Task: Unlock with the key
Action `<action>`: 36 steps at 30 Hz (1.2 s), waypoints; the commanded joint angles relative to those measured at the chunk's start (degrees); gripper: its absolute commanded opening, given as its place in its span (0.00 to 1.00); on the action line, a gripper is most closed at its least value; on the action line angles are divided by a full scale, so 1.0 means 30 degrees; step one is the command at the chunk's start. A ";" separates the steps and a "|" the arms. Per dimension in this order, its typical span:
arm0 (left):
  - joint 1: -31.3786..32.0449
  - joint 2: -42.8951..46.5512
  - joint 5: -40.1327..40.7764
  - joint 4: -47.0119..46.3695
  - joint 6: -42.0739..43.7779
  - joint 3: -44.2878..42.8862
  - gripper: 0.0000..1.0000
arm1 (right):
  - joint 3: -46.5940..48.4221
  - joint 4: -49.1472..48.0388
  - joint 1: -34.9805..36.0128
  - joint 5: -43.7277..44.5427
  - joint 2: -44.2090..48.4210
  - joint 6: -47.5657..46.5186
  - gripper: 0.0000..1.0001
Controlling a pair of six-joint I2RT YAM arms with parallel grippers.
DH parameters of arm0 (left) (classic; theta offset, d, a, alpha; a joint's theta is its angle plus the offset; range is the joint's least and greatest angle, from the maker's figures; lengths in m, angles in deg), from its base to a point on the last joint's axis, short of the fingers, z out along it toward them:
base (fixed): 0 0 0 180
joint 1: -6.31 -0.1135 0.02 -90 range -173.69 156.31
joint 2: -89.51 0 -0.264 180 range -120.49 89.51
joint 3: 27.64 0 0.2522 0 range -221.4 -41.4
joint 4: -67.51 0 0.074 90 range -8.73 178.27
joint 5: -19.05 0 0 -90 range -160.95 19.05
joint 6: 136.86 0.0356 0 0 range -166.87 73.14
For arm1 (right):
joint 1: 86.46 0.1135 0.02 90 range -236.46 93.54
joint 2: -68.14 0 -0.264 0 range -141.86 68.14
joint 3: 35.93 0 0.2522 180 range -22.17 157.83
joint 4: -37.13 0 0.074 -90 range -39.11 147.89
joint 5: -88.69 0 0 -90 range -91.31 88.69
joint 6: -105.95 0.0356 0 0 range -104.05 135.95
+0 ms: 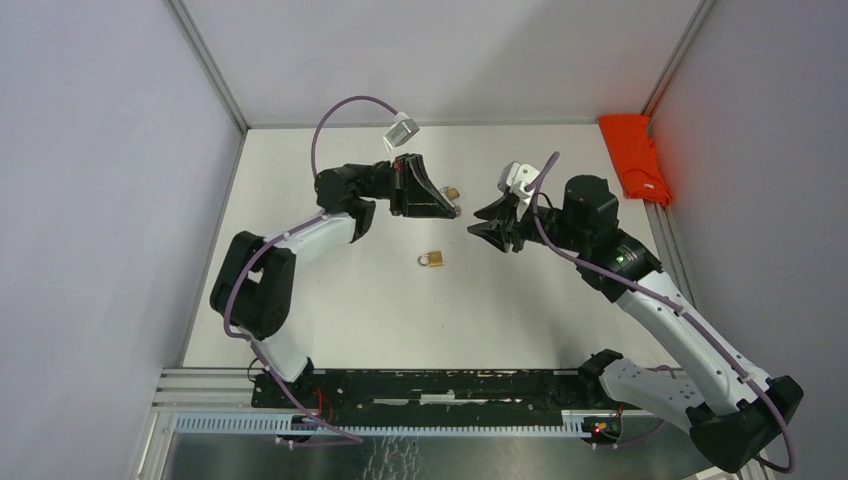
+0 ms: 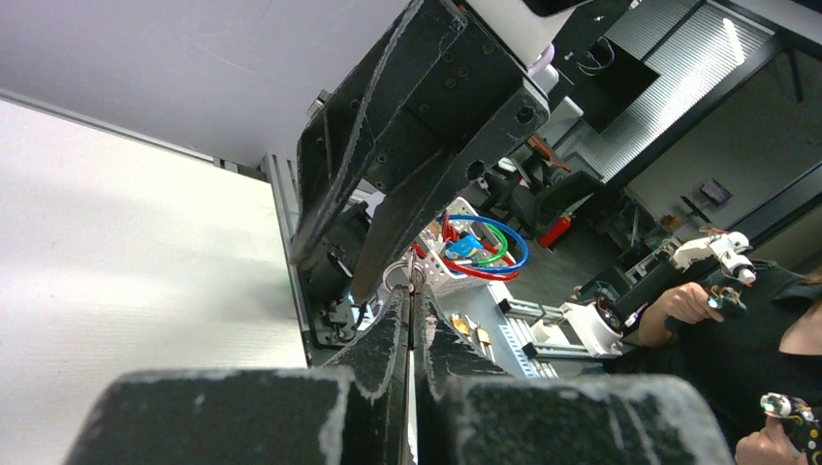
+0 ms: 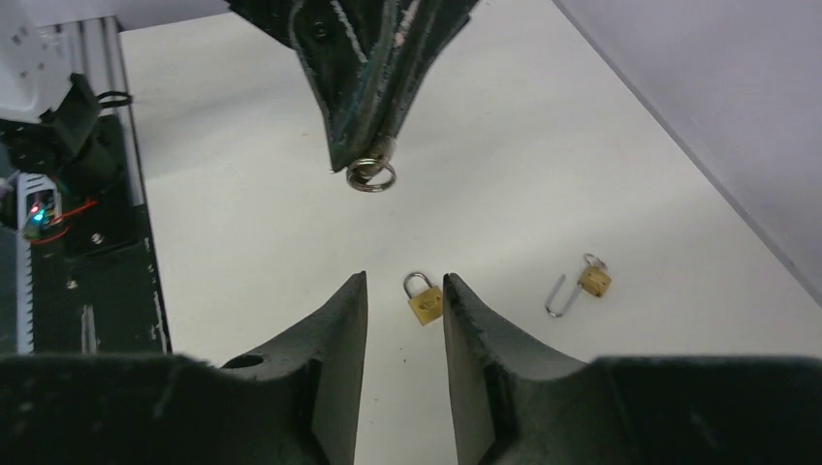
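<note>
1. Gripping the key (image 3: pixel 385 152), the left jaws are pinched shut at the top of the right wrist view. The key's ring (image 3: pixel 371 175) hangs free below their tips, and most of the key is hidden between them.
2. The right jaws stand apart at the bottom of that same view, with nothing between them.
3. In the top view the two sets of jaws face each other at mid-frame, near but not touching, over the white surface (image 1: pixel 330 300).
4. A closed brass padlock (image 1: pixel 432 259) lies flat on the surface, just below the gap between them in the top view.
5. A second padlock (image 3: pixel 584 284), its shackle swung open, lies at the right of the right wrist view, apart from the first.
6. A red cloth (image 1: pixel 632 155) sits at the upper right of the top view.
</note>
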 commanded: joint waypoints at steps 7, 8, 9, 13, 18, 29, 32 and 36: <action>-0.0396 -0.1651 -0.0440 -0.4805 -0.1036 -0.0752 0.02 | -0.1553 -0.5713 -0.0035 0.4409 0.1855 0.5063 0.36; -0.0509 -0.1845 -0.0360 -0.4682 -0.1011 -0.0839 0.02 | -0.1770 -0.6356 -0.0049 0.4418 0.1846 0.5475 0.33; -0.0582 -0.2012 -0.0211 -0.4355 -0.0887 -0.0942 0.02 | -0.1921 -0.6737 -0.0082 0.4236 0.1761 0.5771 0.30; -0.0961 -0.1527 0.1080 0.3375 0.4378 -0.1356 0.02 | -0.1338 -0.6549 -0.0110 0.4831 0.0775 0.5654 0.25; 0.1222 -0.0014 1.2514 3.2776 2.4727 -0.9231 0.02 | 0.0090 -0.4987 -0.0470 0.7819 -0.0403 0.4992 0.26; 0.2022 0.2302 1.5055 3.7302 2.8025 -0.8340 0.02 | -0.0291 -0.6758 -0.3928 0.5639 -0.1413 0.5844 0.26; 0.2036 0.3252 1.5082 3.8335 2.9824 -0.7885 0.02 | -0.1602 -0.9482 -0.5306 0.1632 -0.1574 0.7390 0.23; 0.2039 0.3680 1.3777 3.9486 3.1110 -0.8187 0.02 | -0.2917 -1.4267 -0.5639 -0.3704 -0.2724 0.9983 0.22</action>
